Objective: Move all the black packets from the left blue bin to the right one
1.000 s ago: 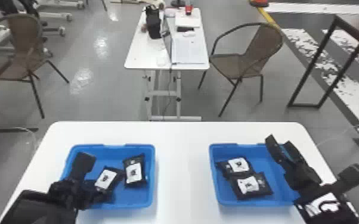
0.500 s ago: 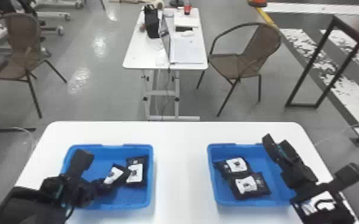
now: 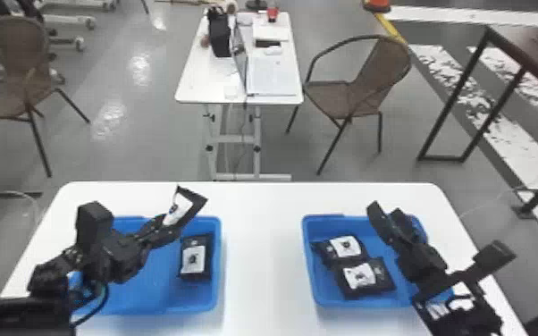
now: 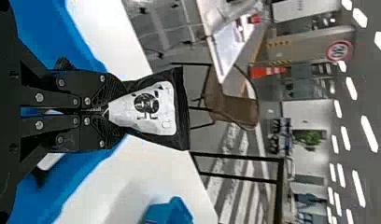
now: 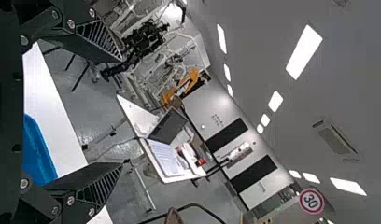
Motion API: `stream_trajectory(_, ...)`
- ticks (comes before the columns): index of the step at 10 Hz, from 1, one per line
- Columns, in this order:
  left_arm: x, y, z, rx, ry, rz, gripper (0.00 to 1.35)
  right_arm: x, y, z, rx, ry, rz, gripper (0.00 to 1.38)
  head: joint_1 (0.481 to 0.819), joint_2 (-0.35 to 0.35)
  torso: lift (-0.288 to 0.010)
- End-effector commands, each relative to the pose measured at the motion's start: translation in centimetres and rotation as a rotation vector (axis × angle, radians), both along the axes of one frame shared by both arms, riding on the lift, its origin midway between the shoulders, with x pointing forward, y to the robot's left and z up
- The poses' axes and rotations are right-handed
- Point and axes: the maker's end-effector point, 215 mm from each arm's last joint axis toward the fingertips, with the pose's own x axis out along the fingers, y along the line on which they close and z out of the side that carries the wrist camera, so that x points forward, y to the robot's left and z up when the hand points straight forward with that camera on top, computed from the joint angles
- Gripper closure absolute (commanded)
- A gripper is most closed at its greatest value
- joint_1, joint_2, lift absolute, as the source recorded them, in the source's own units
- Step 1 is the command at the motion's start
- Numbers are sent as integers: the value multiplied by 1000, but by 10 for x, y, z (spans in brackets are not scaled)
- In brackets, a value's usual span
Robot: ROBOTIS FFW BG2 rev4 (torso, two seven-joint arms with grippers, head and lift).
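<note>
My left gripper is above the back right part of the left blue bin, shut on a black packet by one end. In the left wrist view the left gripper pinches that packet, white label showing. Another black packet lies in the left bin's right side. Two black packets, one behind the other, rest in the right blue bin. Over that bin's right part, my right gripper is parked; in the right wrist view the right gripper has its fingers wide apart.
Both bins stand on a white table, with a bare strip between them. Beyond its far edge are a smaller white table with a laptop, and brown chairs.
The left gripper has risen from inside the left bin and swung toward the back right, lifting a packet out. The right arm has kept nearly still.
</note>
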Motion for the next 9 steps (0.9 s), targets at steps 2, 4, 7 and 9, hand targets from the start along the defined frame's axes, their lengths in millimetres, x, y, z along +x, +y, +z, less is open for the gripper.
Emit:
stream_trajectory(2, 23, -63, 13, -53, -63, -148, 1211, 15, 29, 8, 29, -19, 77, 248, 695, -93, 0)
stream_trajectory(4, 40, -111, 22, -51, -72, -270, 1211, 22, 67, 21, 37, -47, 163, 246, 695, -113, 0)
stream_trajectory(7, 50, -150, 31, -59, -56, -361, 1211, 27, 117, 31, 59, -53, 265, 245, 695, -120, 0)
stream_trajectory(9, 50, -168, 36, -79, -47, -386, 1211, 36, 139, 34, 63, -51, 304, 243, 695, -110, 0)
